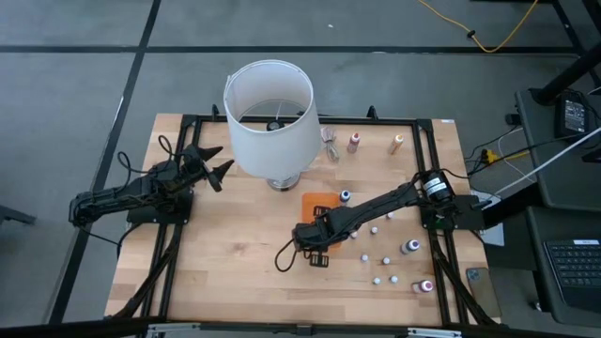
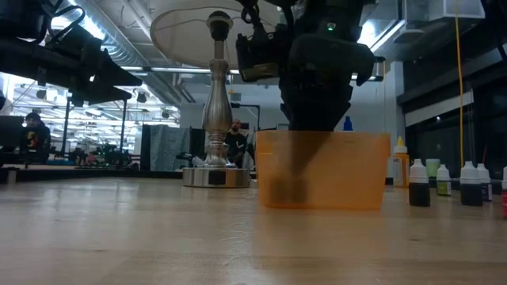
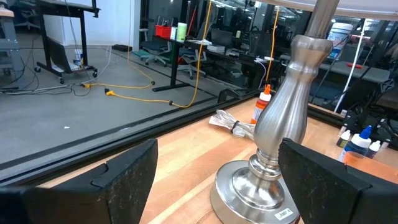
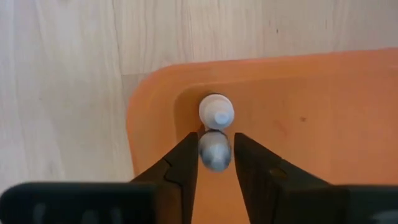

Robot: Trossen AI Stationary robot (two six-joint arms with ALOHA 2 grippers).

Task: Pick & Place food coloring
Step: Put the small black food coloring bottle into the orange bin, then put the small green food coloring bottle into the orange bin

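Observation:
An orange tray (image 1: 319, 201) lies mid-table. In one corner stands a white-capped food coloring bottle (image 4: 216, 112). Beside it a second small bottle (image 4: 215, 151) sits between the fingertips of my right gripper (image 4: 216, 140), which points steeply down into the tray (image 2: 333, 170) and is slightly open. More food coloring bottles (image 1: 385, 260) stand scattered on the wood to the right, some with blue (image 1: 345, 195), purple (image 1: 410, 247) or pink-red (image 1: 427, 285) colour. My left gripper (image 1: 214, 161) waits open at the table's left, level, facing the lamp base (image 3: 261, 186). My right gripper comes from above, pointing down, with one fingertip (image 4: 186, 155) on each side of the small bottle's top (image 4: 215, 151). The gaps at both sides are hairline, and I cannot tell whether the fingers touch it. The bottle is upright inside the tray's corner.
A tall lamp with a big white shade (image 1: 270, 113) stands at the far middle of the table. A clear wrapped bundle (image 1: 331, 143), a pink bottle (image 1: 354, 142) and an orange bottle (image 1: 398, 143) sit near the far edge. Bare wood lies to the tray's left.

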